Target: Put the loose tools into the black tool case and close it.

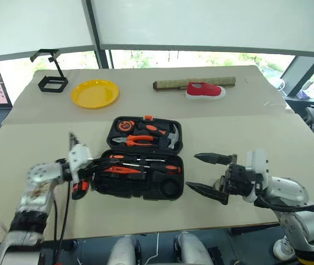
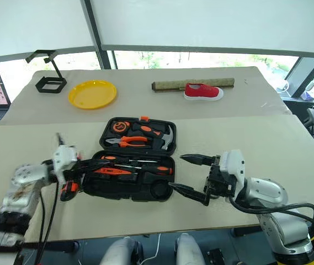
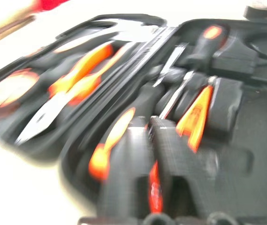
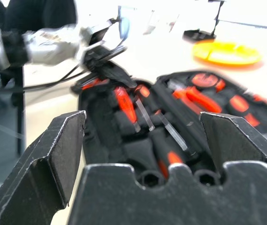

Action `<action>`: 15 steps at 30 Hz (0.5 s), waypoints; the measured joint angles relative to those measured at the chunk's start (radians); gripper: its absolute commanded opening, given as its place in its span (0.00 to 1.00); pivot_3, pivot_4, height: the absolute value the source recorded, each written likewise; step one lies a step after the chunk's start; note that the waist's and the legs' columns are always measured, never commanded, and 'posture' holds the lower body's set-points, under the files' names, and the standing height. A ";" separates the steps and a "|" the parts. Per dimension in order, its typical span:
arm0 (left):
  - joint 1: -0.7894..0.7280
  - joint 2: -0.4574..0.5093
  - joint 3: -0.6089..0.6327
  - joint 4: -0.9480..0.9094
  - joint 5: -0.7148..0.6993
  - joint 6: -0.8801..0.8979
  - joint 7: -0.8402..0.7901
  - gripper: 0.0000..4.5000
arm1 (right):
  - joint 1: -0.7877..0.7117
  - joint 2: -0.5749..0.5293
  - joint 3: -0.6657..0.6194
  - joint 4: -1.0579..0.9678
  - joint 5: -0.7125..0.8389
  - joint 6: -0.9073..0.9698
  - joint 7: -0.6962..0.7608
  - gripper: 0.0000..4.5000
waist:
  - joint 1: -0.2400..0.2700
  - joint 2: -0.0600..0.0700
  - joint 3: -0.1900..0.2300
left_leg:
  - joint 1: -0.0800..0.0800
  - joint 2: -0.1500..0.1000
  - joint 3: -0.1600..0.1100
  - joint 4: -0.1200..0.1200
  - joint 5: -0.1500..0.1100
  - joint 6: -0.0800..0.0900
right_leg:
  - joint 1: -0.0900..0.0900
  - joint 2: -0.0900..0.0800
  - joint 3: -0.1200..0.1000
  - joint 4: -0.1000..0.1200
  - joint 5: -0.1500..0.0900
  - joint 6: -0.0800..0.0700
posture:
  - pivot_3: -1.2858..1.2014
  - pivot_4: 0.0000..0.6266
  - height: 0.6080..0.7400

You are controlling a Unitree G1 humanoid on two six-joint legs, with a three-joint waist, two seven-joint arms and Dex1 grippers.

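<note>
We see the open tool case [image 1: 145, 165] lying between our grippers: right fingers [image 1: 207, 175] spread wide, left fingers' [image 1: 93, 165] state unclear.

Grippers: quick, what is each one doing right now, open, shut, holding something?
Left gripper: at the case's left edge; cannot tell.
Right gripper: open, holding nothing.

yellow plate [image 1: 95, 93], red shoe [image 1: 205, 90], wire stand [image 1: 52, 83]
</note>
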 measured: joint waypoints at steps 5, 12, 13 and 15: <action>0.320 -0.019 0.280 -0.177 -0.055 0.075 0.156 0.78 | 0.054 0.038 -0.040 0.032 0.006 -0.100 0.062 1.00 | 0.003 -0.001 0.000 | 0.001 -0.002 0.001 0.000 -0.001 0.001 | 0.001 -0.007 -0.002 -0.001 0.000 0.002 | 0.52 0.24 1.00; 0.609 -0.163 0.490 -0.261 -0.077 0.095 0.291 0.99 | 0.080 0.097 -0.031 0.074 0.010 -0.222 0.150 1.00 | 0.022 -0.004 0.001 | 0.004 -0.002 0.001 0.000 -0.002 -0.001 | 0.000 -0.008 -0.003 -0.002 -0.005 -0.005 | 0.52 0.24 1.00; 0.634 -0.178 0.502 -0.275 -0.083 0.098 0.304 0.99 | 0.077 0.102 -0.029 0.088 0.010 -0.241 0.165 1.00 | 0.027 -0.004 0.001 | 0.003 -0.002 0.001 0.000 -0.005 -0.005 | -0.001 -0.008 -0.003 -0.002 -0.005 -0.005 | 0.52 0.24 1.00; 0.660 -0.200 0.510 -0.308 -0.097 0.118 0.325 0.99 | 0.068 0.113 -0.027 0.110 0.010 -0.265 0.184 1.00 | 0.030 -0.005 0.001 | 0.003 -0.002 0.001 0.001 -0.006 -0.006 | 0.000 -0.009 -0.003 -0.002 -0.005 -0.005 | 0.52 0.24 1.00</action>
